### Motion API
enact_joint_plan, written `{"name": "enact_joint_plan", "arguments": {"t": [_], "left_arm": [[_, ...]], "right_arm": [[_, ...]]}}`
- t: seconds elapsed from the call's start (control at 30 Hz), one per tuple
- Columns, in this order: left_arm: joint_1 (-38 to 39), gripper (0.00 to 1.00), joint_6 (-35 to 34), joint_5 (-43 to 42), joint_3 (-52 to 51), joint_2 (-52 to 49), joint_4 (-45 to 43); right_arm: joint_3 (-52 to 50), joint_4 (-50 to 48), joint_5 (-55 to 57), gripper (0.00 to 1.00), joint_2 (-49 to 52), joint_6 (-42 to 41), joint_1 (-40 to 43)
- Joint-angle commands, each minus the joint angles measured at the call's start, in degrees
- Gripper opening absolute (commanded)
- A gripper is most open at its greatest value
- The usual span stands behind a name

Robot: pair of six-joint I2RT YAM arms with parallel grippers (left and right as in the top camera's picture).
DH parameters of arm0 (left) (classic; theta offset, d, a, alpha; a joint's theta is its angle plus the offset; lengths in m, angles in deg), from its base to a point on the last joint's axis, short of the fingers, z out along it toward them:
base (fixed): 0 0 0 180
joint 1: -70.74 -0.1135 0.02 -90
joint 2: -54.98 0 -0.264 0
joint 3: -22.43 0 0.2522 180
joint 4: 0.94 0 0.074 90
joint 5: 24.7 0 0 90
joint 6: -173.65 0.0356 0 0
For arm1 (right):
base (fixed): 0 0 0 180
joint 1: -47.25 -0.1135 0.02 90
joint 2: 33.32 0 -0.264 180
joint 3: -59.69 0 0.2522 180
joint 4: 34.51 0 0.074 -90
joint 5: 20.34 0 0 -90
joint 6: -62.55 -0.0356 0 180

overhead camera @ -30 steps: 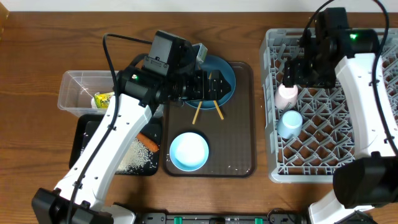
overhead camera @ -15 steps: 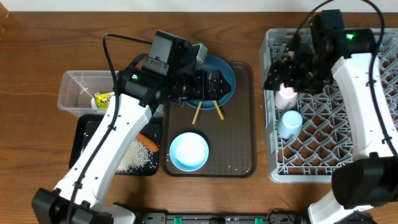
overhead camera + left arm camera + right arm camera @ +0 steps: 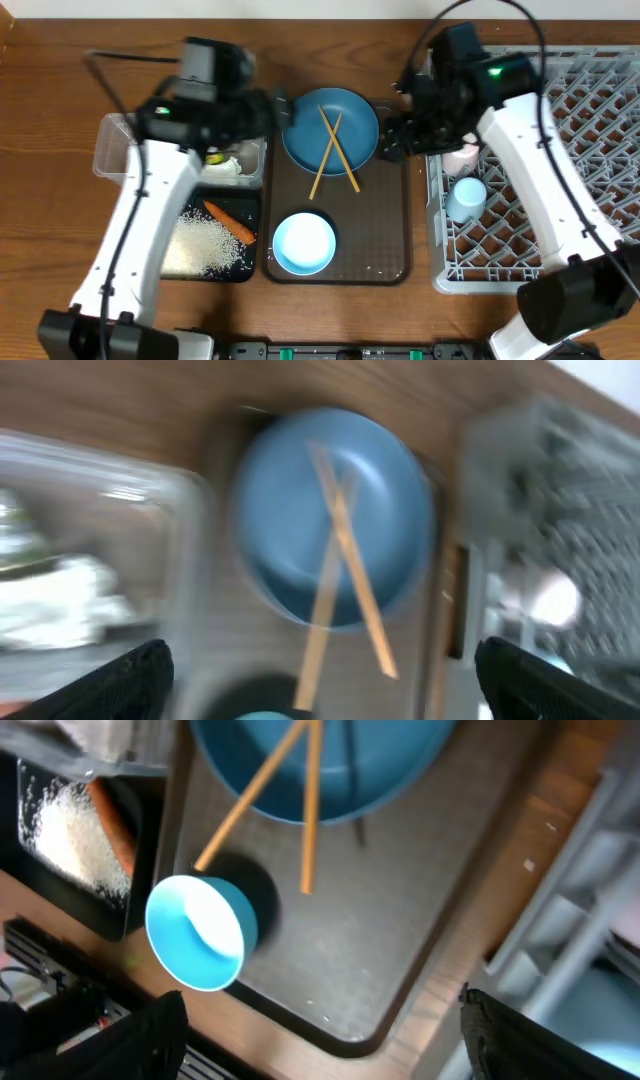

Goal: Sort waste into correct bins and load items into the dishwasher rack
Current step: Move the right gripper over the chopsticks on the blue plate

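Note:
The dark-blue plate (image 3: 350, 120) lies at the back of the brown tray with two crossed chopsticks (image 3: 335, 150) on it. The plate (image 3: 290, 540) and chopsticks (image 3: 345, 575) also show blurred in the left wrist view. The pale-blue bowl (image 3: 303, 243) stands in front of it. My left gripper (image 3: 268, 108) is open and empty beside the clear box (image 3: 115, 140), which holds the tissue (image 3: 226, 166) and wrapper (image 3: 213, 155). The carrot (image 3: 230, 222) and rice (image 3: 195, 248) lie in the black tray (image 3: 150, 275). My right gripper (image 3: 395, 140) is open and empty over the tray's right edge. The pink cup (image 3: 462, 157) and light-blue cup (image 3: 466, 197) stand in the rack (image 3: 590, 120).
The brown serving tray (image 3: 385, 230) lies between the bins and the rack. The right wrist view shows the bowl (image 3: 200, 932), plate (image 3: 380, 770), chopsticks (image 3: 308, 810), rice (image 3: 60, 830), the tray (image 3: 400, 920) and the rack's edge (image 3: 600, 910). The left wrist view shows the tissue (image 3: 65, 595).
My left arm swung left from over the plate toward the clear box, where the tissue now lies. My right arm left the pink cup in the rack and moved left to the tray's edge.

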Motion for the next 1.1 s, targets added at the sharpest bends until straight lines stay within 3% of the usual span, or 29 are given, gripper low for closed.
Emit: {"name": "enact_joint_plan", "arguments": {"t": [0.0,0.37,0.77,1.07], "left_arm": [[-6.7,0.98,0.8,2.8,0.0,0.1,1.6],[-22.3,0.98,0.8,2.8,0.0,0.1,10.8],[-23.8,0.98,0.8,2.8,0.0,0.1,11.3],[-23.8,0.98,0.8,3.2,0.0,0.1,11.3]], "right_arm": [[-0.4,-1.2,2.3,0.87,-0.6,-0.1,-4.2],[-0.4,-4.8,15.7,0.84,-0.5,-8.9,-16.3],[-0.4,-6.8,17.7,0.79,3.0,-16.0,-24.8],[-0.4,-7.0,28.2,0.79,11.1,-16.0,-25.4]]}}
